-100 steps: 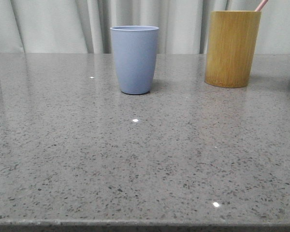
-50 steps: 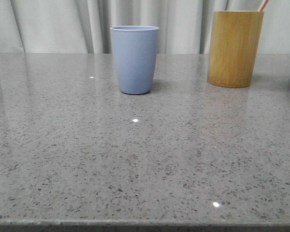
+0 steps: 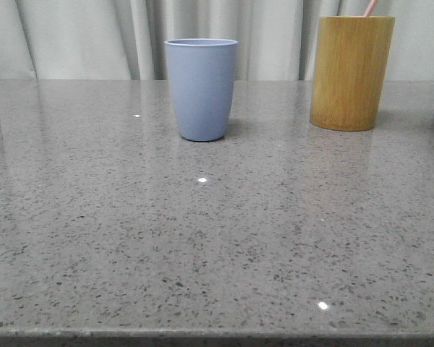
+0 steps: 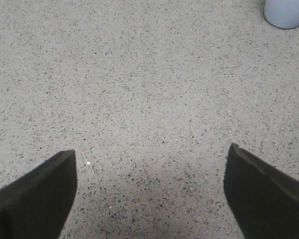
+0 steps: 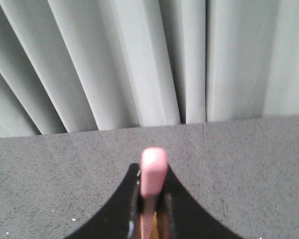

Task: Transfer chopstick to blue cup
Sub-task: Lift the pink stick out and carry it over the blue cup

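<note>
The blue cup stands upright at the back middle of the table; its base also shows in the left wrist view. A pale pink chopstick sticks up out of the bamboo cylinder at the back right. In the right wrist view my right gripper is shut on the pink chopstick, whose blunt end stands out past the fingertips. My left gripper is open and empty over bare tabletop, well apart from the blue cup. Neither gripper shows in the front view.
The grey speckled table runs to a front edge at the bottom of the front view. Pale curtains hang close behind the cups and fill the back of the right wrist view.
The bamboo cylinder shifted slightly right a second ago and then stayed. The pink chopstick's top moved left, from the cylinder's right rim toward its middle. The blue cup has not moved.
</note>
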Controlling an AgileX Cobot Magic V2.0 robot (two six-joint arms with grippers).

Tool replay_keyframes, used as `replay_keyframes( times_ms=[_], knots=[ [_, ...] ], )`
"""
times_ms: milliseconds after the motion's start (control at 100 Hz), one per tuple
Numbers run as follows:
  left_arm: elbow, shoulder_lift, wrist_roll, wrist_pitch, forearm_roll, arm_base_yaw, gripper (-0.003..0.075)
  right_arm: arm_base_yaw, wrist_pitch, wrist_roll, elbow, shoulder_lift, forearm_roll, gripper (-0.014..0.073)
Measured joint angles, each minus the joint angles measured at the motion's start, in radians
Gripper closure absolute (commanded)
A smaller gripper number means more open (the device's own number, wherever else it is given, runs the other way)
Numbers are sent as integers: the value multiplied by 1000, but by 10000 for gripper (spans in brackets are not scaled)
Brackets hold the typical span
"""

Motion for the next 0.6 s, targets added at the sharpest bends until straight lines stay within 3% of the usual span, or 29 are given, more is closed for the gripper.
replay_keyframes(
  times_ms=[300,600],
  knots=[
    [0,0,-1,0,0,0,132,5,320,0,-247,-59,-36,708],
    [0,0,-1,0,0,0,132,167,367,0,-300,-70,18,708]
  ],
)
